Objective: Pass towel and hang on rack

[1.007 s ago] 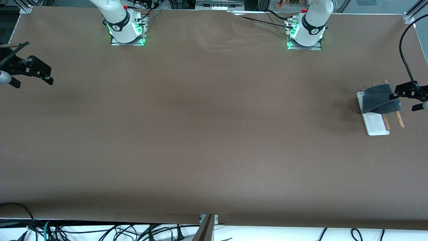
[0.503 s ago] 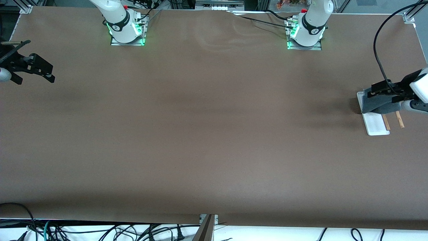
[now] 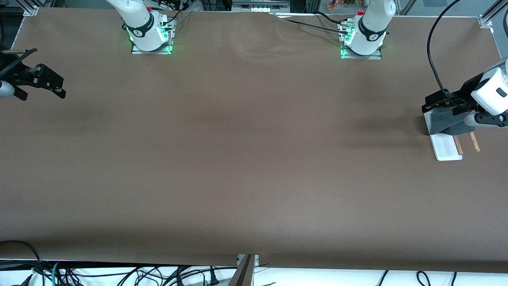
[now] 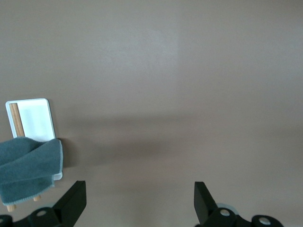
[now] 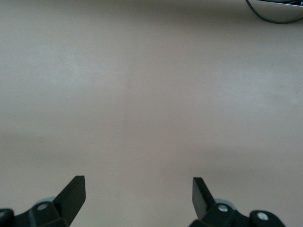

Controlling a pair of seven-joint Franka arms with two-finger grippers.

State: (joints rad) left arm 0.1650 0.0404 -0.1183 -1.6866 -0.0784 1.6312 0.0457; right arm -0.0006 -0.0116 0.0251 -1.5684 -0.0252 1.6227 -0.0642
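Observation:
The dark grey towel (image 3: 446, 121) hangs draped over the rack (image 3: 447, 150), whose white base and two wooden rods (image 3: 474, 142) stand at the left arm's end of the table. My left gripper (image 3: 431, 102) is open and empty, up over the rack's edge and apart from the towel. In the left wrist view the towel (image 4: 26, 168) and the rack's base (image 4: 37, 120) lie off to one side of the open gripper (image 4: 139, 201). My right gripper (image 3: 47, 82) is open and empty over the right arm's end of the table; its wrist view (image 5: 137, 196) shows bare table and a black cable at the top right corner.
The brown table (image 3: 246, 151) spreads between the two arms. A black cable (image 3: 432, 59) loops above the left arm. Cables lie below the table's front edge (image 3: 119, 274).
My left gripper has moved from beside the towel to over the rack's edge, toward the table's middle, with more of its arm in view. The towel stays on the rack. The right gripper barely moved.

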